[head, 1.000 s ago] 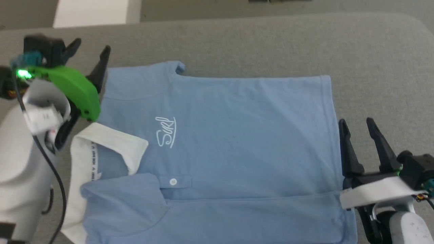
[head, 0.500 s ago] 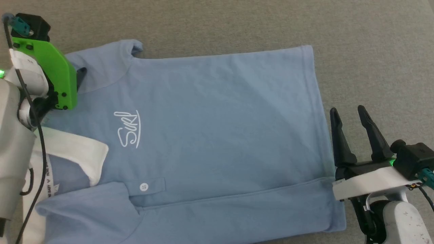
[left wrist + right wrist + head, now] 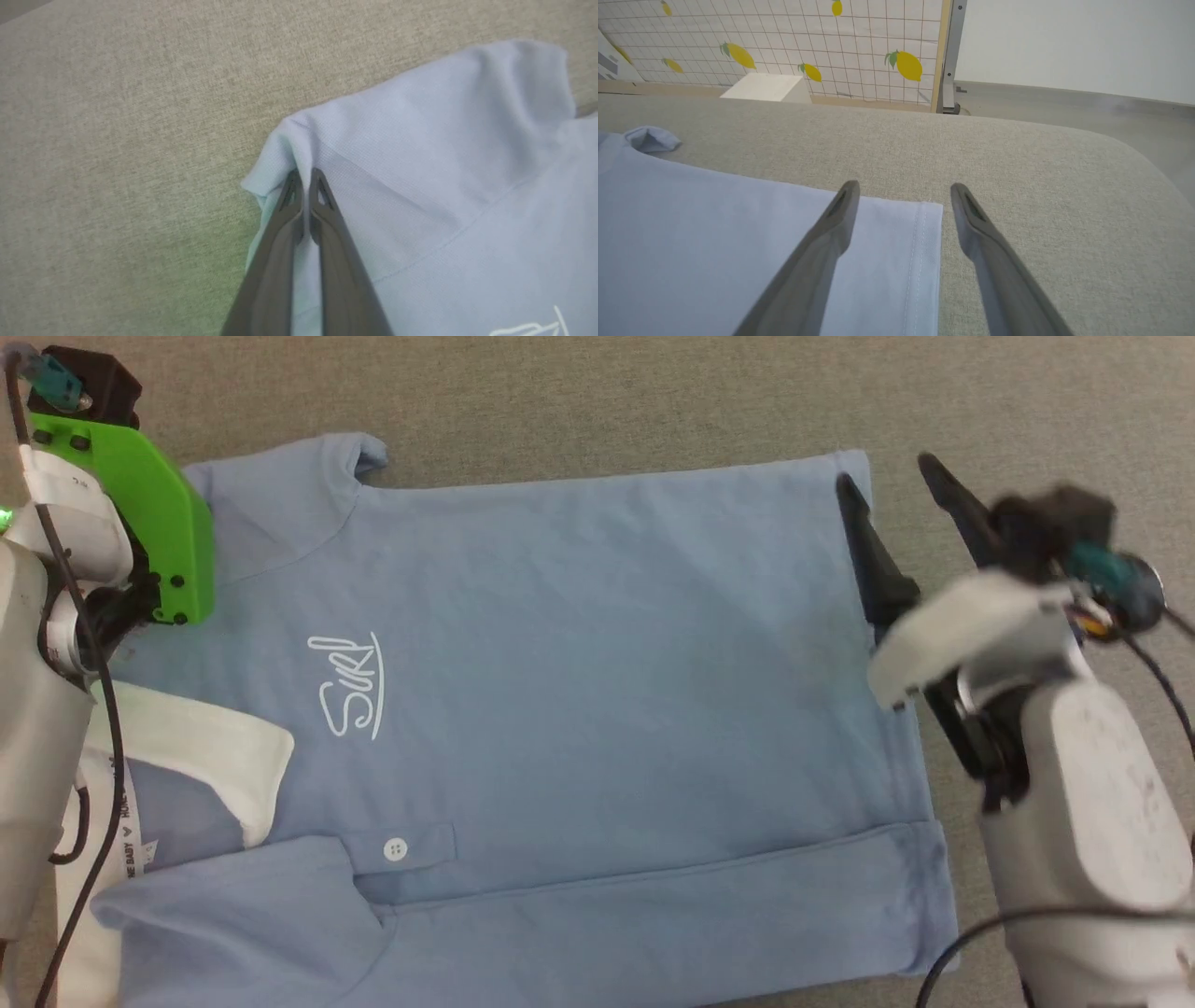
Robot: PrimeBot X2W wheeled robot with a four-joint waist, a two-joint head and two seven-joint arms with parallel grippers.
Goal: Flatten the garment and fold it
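Shirt (image 3: 579, 691) lies flat on the tabletop (image 3: 653, 392), near side folded over; at its far edge the left gripper (image 3: 306, 173) is clenched on the sleeve (image 3: 420, 116), the right gripper (image 3: 901, 191) straddles the hem corner (image 3: 924, 224), fingers (image 3: 822, 247) apart, so closing there appears due before the far fold.

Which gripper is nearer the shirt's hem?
The right gripper: open, it straddles the hem corner. The left gripper pinches a sleeve at the other end of the shirt.
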